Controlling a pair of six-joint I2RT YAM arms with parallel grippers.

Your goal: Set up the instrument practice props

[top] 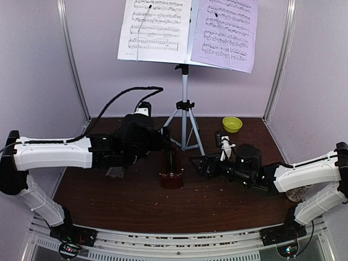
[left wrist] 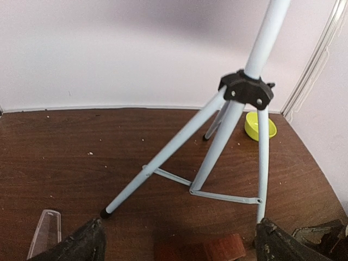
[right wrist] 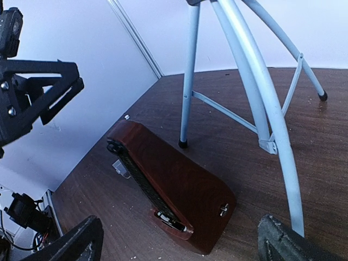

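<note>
Tipped-over, dark-red pyramid metronome

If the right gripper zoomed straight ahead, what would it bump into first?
Probably the dark-red metronome, lying right ahead of the open right gripper. The tripod legs stand farther back, though depth is hard to judge.

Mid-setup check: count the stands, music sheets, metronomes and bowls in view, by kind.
Music stand: 1
Music sheets: 2 (white sheet, lavender sheet)
Metronome: 1
Yellow bowl: 1
Total: 5
</note>
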